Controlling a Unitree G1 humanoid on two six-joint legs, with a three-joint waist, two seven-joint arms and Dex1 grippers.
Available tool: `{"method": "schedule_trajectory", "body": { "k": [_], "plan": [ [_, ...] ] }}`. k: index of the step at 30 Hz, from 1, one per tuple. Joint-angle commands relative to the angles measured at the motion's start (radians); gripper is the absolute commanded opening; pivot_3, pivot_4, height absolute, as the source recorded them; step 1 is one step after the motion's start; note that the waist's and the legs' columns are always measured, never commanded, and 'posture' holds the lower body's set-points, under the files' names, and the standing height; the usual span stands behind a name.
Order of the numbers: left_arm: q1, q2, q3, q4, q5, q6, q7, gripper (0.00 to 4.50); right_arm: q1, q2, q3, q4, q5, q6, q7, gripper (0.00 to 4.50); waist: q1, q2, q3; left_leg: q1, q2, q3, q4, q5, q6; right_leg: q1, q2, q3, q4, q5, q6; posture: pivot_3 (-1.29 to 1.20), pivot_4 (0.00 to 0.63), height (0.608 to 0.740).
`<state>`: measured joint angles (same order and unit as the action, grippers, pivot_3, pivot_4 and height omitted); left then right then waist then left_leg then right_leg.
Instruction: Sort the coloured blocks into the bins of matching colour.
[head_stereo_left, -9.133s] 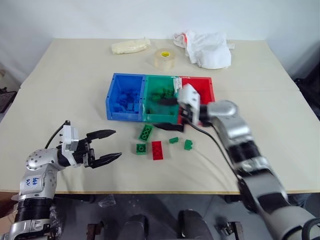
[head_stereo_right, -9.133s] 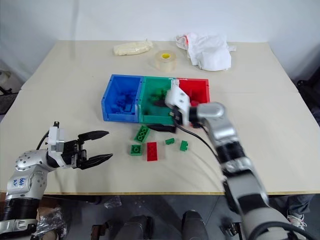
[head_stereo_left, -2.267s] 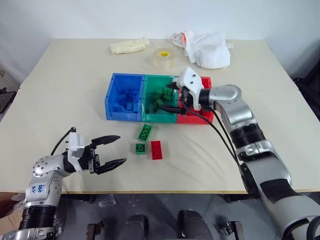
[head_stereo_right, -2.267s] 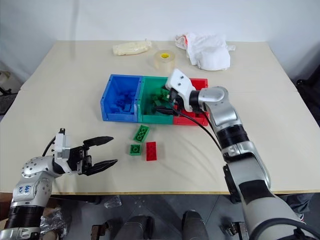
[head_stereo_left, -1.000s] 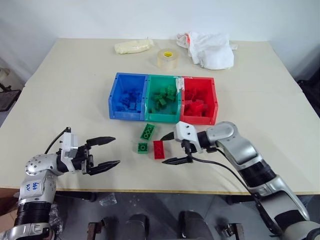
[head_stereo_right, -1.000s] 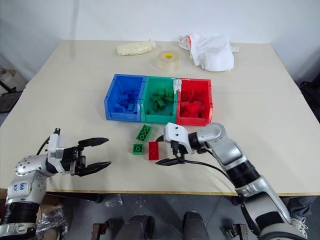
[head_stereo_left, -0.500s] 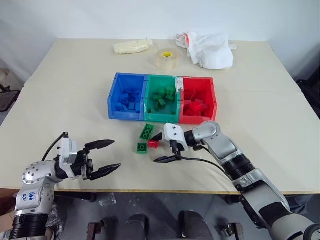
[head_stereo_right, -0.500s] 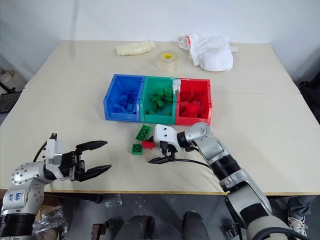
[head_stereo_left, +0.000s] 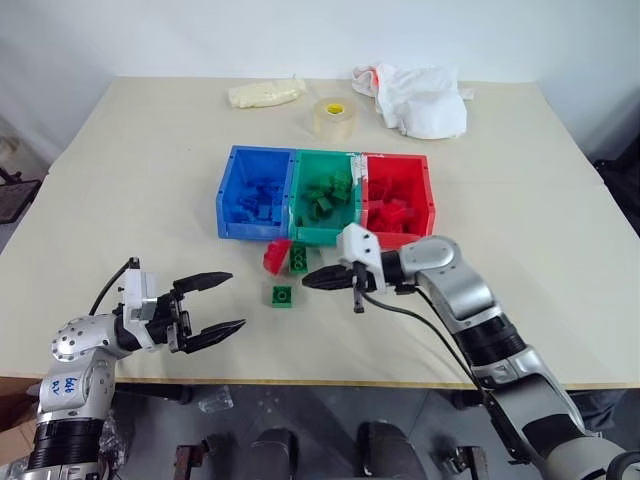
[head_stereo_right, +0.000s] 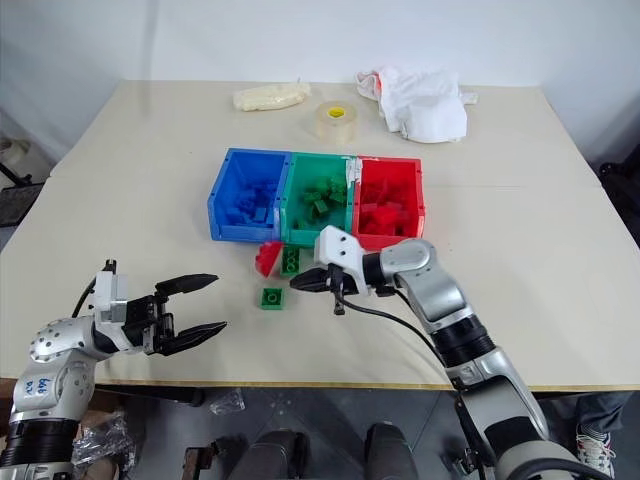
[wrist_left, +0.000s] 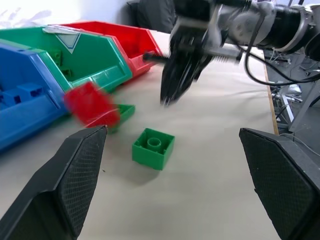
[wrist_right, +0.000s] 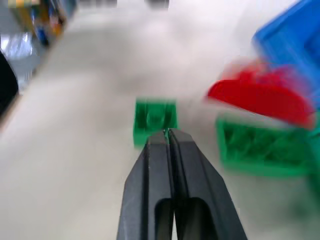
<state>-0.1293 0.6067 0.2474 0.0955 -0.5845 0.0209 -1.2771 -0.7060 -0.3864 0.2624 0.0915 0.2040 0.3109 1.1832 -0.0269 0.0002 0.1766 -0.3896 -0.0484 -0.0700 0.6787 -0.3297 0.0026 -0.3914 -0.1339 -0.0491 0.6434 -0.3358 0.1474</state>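
Observation:
My right gripper (head_stereo_left: 310, 280) hovers just in front of the green bin (head_stereo_left: 318, 236), fingers (wrist_right: 167, 145) shut together with nothing between them. A red block (head_stereo_left: 276, 256) is tilted up and blurred to its left, by the blue bin's (head_stereo_left: 248, 229) front corner, clear of the fingers. A long green block (head_stereo_left: 298, 259) lies beside it, and a small green block (head_stereo_left: 283, 295) sits nearer me. The red bin (head_stereo_left: 431, 196) ends the row; all three bins hold blocks of their own colour. My left gripper (head_stereo_left: 237, 301) is open and empty near the front left edge.
At the back of the table are a clear tape roll (head_stereo_left: 331, 116), a crumpled white cloth (head_stereo_left: 420, 98) and a pale bag (head_stereo_left: 264, 93). A black cable hangs from the right wrist over the table.
The right gripper shut and rose a little. The red block that was between its fingers half a second ago has jumped left, toward the blue bin's front. The left arm moved slightly.

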Motion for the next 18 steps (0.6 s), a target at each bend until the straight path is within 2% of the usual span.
{"method": "schedule_trajectory", "body": {
  "k": [1,7,10,18],
  "plan": [
    [-0.02,-0.003,-0.005,0.014,-0.002,-0.013,-0.017,4.5,0.016,-0.053,-0.084,-0.118,0.056,0.075,-0.037,0.02,0.001,0.0,0.0,0.0,0.0,0.0,0.0,0.0,0.0,0.0,0.0,0.0,0.0,0.0,0.0,0.0,0.15,0.74],
    [-0.059,-0.012,-0.022,0.056,0.005,-0.022,-0.028,4.5,0.063,-0.133,-0.082,-0.18,0.055,0.142,-0.05,0.02,-0.001,0.0,0.0,0.0,0.0,0.0,-0.001,0.0,0.0,0.0,0.0,0.0,0.0,0.0,0.0,0.0,0.15,0.74],
    [-0.066,-0.01,-0.023,0.07,0.006,-0.029,-0.034,4.5,0.081,-0.162,-0.068,-0.207,0.058,0.178,-0.041,0.55,-0.003,0.0,0.0,0.0,0.0,0.001,-0.001,0.0,0.0,-0.001,0.0,0.001,0.0,0.0,0.0,0.0,0.15,0.74],
    [-0.053,0.0,-0.01,0.075,0.008,-0.036,-0.031,4.5,0.123,-0.208,-0.084,-0.225,0.084,0.171,-0.007,3.25,0.001,0.0,0.0,0.0,0.0,0.001,-0.001,0.0,0.0,0.0,0.0,0.001,0.0,0.0,0.0,0.0,0.15,0.74]
  ]
}}
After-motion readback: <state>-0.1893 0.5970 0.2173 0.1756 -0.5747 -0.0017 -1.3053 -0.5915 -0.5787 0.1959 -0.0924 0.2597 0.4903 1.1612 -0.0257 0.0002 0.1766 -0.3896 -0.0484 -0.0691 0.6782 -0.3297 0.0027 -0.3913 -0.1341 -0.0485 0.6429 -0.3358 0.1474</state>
